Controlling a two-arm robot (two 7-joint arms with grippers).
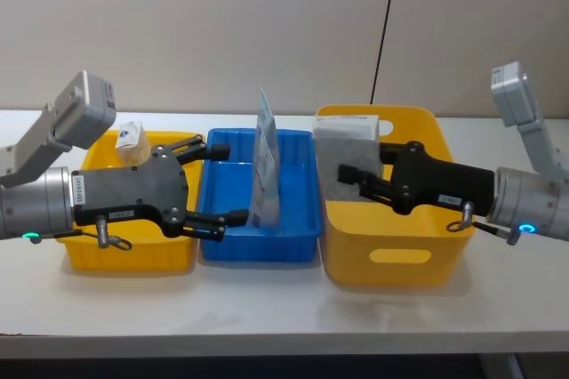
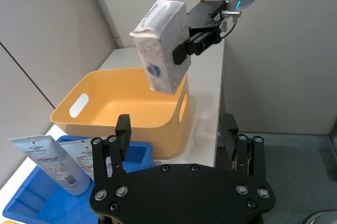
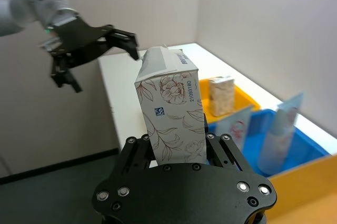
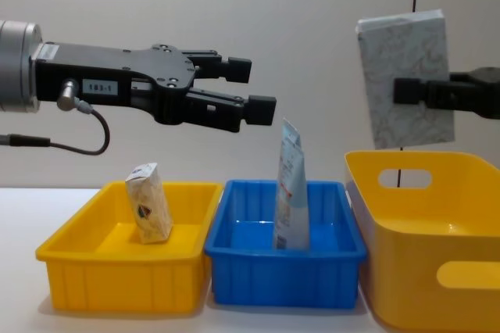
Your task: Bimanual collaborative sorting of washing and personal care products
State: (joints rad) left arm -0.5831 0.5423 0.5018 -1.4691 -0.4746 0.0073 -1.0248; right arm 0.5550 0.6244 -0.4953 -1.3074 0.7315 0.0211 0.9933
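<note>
Marbled soft pack (image 4: 406, 51) clamped in right hand (image 1: 357, 176) above deep yellow bin (image 4: 437, 227).

Looking like a robot lab or test room: bare beige wall panels (image 1: 222, 23) are backing a plain white desk (image 1: 267, 312), three plastic bins (image 1: 258, 245) are sitting in a row, robot arms (image 1: 36, 205) are hanging over them, grey floor (image 3: 52, 182) is showing below.

My left end effector (image 4: 251, 89) hangs with fingers spread above the shallow yellow bin (image 4: 78, 253) and blue bin (image 4: 285, 280). A cream packet (image 4: 148, 202) stands tilted in the yellow one, and a light-blue-and-white tube (image 4: 291, 192) stands in the blue one. My right end effector (image 4: 408, 92) clamps the marbled soft pack (image 4: 402, 48) above the deep yellow bin (image 4: 414, 270).
</note>
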